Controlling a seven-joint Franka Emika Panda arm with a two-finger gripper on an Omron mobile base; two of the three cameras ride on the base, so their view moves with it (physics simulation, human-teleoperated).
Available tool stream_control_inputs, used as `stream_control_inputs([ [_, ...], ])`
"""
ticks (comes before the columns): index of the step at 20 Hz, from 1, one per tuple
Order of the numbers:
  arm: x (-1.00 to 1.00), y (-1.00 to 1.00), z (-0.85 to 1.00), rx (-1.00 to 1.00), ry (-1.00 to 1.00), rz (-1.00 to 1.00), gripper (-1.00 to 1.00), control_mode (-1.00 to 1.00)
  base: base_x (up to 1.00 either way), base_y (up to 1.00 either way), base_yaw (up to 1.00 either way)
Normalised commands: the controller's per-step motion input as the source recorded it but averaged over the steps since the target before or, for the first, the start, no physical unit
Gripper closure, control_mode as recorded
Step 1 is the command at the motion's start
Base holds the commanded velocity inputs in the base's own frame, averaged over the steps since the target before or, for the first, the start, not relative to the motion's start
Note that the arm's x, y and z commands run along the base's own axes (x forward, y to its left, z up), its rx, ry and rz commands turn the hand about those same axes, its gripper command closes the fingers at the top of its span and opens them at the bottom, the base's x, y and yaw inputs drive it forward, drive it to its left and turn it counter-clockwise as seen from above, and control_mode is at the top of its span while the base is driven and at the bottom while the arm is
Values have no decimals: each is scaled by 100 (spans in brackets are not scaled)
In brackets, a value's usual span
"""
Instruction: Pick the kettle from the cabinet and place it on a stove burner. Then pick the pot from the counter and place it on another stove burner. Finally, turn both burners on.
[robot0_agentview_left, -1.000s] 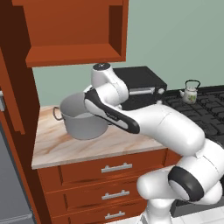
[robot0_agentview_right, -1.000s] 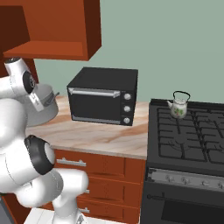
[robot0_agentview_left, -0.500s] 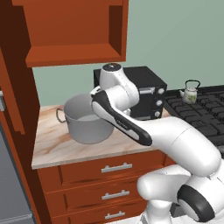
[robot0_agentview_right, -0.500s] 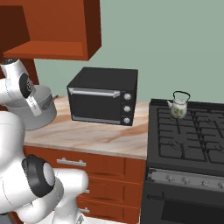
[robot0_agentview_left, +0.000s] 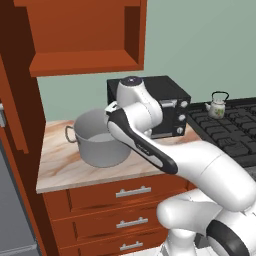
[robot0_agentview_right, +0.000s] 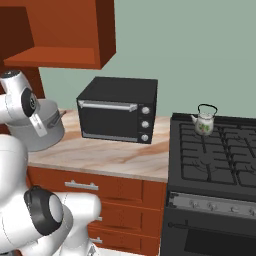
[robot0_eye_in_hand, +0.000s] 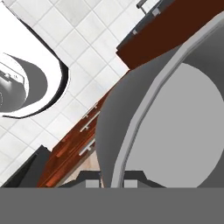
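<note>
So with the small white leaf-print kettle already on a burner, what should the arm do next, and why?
Probably carry the wide grey metal pot, already clear of the beige marbled counter, toward a free grate on the black stove: the gripper is shut on the pot's rim, and the kettle occupies a back burner.

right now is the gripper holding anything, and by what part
The gripper is shut on the pot, pinching its rim wall: in the hand view the jaws straddle the thin rim, one inside and one outside.
</note>
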Motion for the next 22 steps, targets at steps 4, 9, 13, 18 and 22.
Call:
stream_control_inputs([
  [4, -7, 0, 0, 0, -1, 0, 100, 100, -25, -1, -2],
  [9, 0, 0, 0, 0, 0, 0, 100, 100, -59, -18, -6],
  [13, 0, 0, 0, 0, 0, 0, 100, 100, -46, -30, -6],
  [18, 0, 0, 0, 0, 0, 0, 100, 100, -34, -45, -4],
  [22, 0, 0, 0, 0, 0, 0, 100, 100, -22, -53, -1],
])
